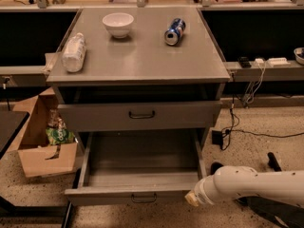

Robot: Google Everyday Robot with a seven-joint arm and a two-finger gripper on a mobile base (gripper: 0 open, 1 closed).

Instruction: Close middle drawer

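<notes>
The middle drawer [142, 170] is pulled far out at 6 o'clock, its low front panel and dark bar handle nearest the camera, below the taller-fronted upper drawer [180, 115]. The hand [191, 199], on a white arm [251, 184] that extends from 4 o'clock, sits just beside the drawer's front right corner. Whether it is clenched or released, I cannot tell. On the tabletop [142, 56] are a white bowl [118, 23] at 12, a tipped blue can [174, 31] at 1, and a lying plastic bottle [73, 52] at 9.

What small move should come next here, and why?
Likely press the claw forward against the front panel of the middle drawer. The drawer stands pulled far out and the claw sits by the panel's right end, so a short push toward the cabinet should start it sliding in.
</notes>
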